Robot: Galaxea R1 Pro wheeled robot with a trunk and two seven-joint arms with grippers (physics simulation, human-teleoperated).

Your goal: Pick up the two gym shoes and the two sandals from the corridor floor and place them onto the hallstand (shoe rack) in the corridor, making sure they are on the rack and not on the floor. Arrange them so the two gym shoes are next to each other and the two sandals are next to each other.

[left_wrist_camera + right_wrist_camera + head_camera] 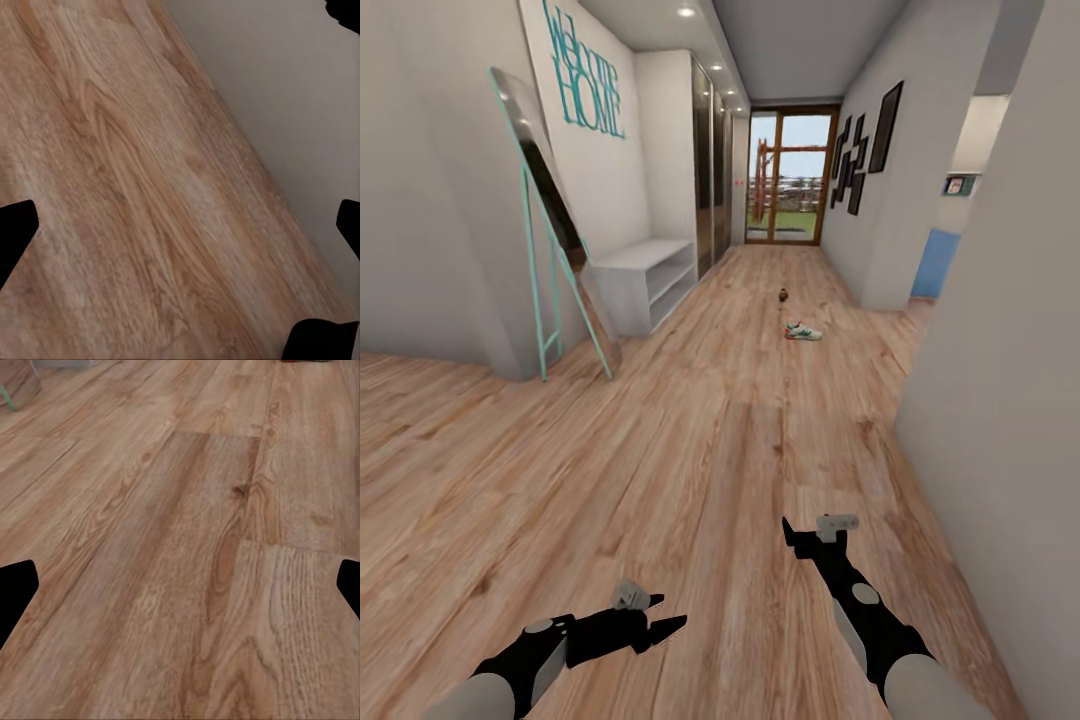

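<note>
One white gym shoe point(803, 331) with green and red marks lies on the corridor floor point(690, 440) far ahead, near the right wall's corner. Just beyond it sits a small dark brown shape point(784, 295), possibly a sandal, too far off to make out. The hallstand is in view. My left gripper point(668, 615) hovers low over the planks at the near left, open and empty. My right gripper point(812, 528) is ahead of it to the right, also open and empty. In both wrist views the fingertips point(15, 232) point(15, 592) stand wide apart over bare planks.
The plain white low hallstand point(650, 275) stands against the left wall under teal letters. A teal-framed mirror point(550, 230) leans nearer on the left. A grey wall point(1000, 400) runs close along my right. A glass door point(790, 175) closes the corridor's far end.
</note>
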